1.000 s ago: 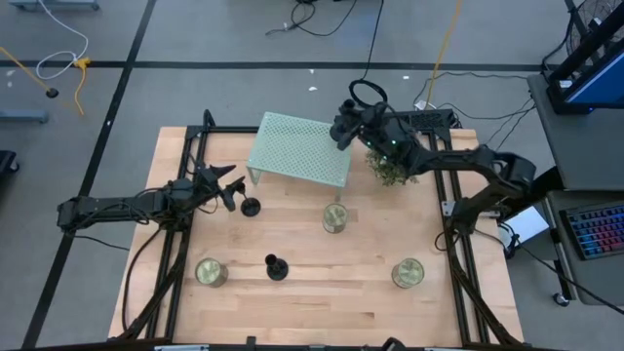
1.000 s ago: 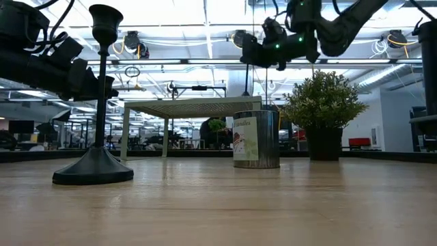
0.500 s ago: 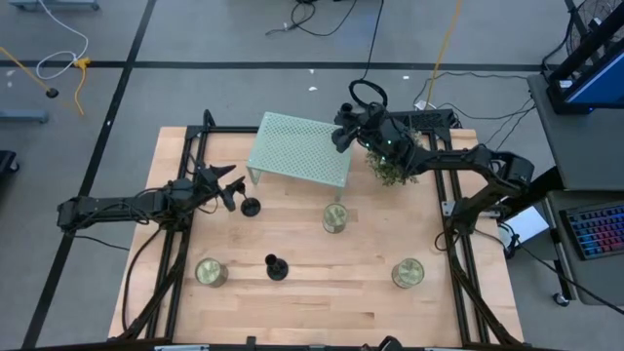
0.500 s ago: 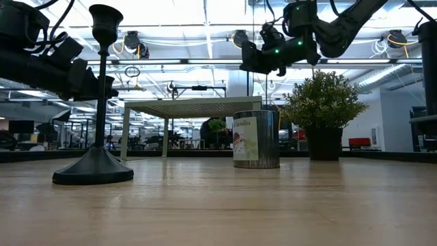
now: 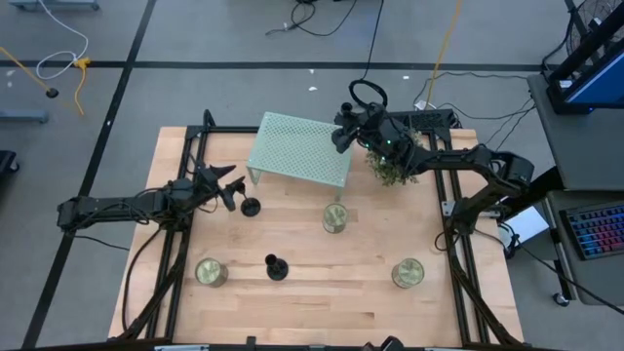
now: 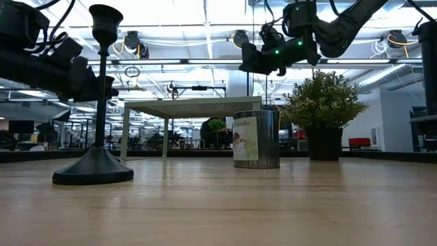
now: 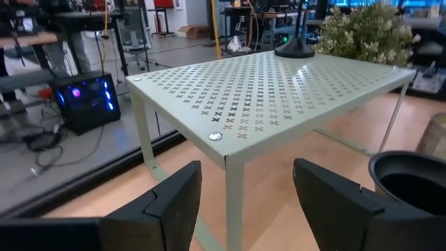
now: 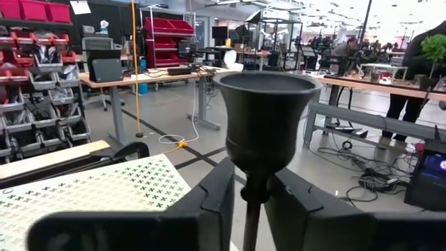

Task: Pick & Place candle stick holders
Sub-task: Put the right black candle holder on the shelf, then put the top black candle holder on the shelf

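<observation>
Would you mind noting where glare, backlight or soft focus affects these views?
Low view: bright ceiling backlights the candle stick holder into a silhouette. Left wrist view: glare patch on the perforated shelf; the near fingers look soft. Right wrist view: the held holder's cup is sharp.

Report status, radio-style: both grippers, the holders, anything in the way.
Right gripper opening around a holder at the shelf corner. Left gripper open beside a second holder. Third holder stands mid-table. Plant close by the right arm.
</observation>
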